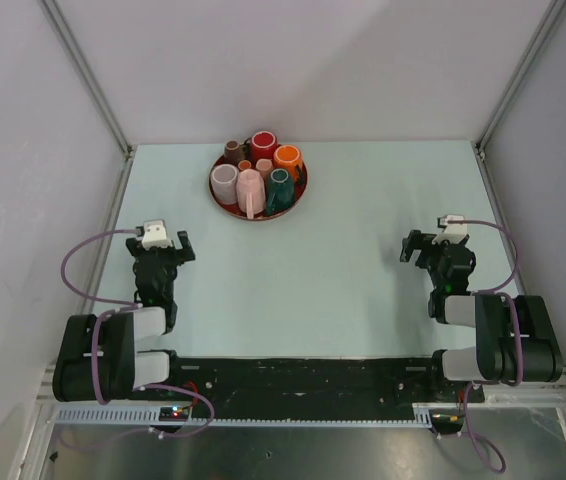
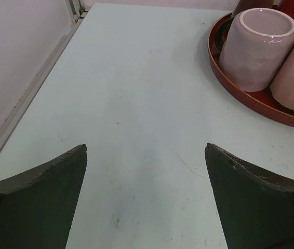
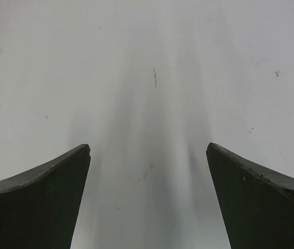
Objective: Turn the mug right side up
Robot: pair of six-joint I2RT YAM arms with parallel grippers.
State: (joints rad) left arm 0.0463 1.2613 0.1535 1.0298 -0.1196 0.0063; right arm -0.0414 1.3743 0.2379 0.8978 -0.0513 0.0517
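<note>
Tray: round dark red tray (image 1: 212,190) (image 2: 251,101) at the far middle of the pale tabletop (image 1: 343,250), crammed with mugs: red mug (image 1: 263,145), orange mug (image 1: 287,157), dark green mug (image 1: 279,183), pink mug (image 1: 251,188).
Mug to flip: pale lilac mug (image 1: 224,181) (image 2: 256,52), near-left on the tray, flat ringed face up, so it looks bottom-up.
Left claw (image 1: 163,248) (image 2: 146,150): spread wide, holding nothing, tray ahead to its right.
Right claw (image 1: 433,250) (image 3: 148,148): released too, well apart from the tray.
Room: bare tabletop between tray and arms; white side walls (image 1: 23,150) along both edges.

The right hand (image 3: 148,147) hangs with jaws spread wide above the pale, faintly scratched table (image 3: 152,46).
</note>
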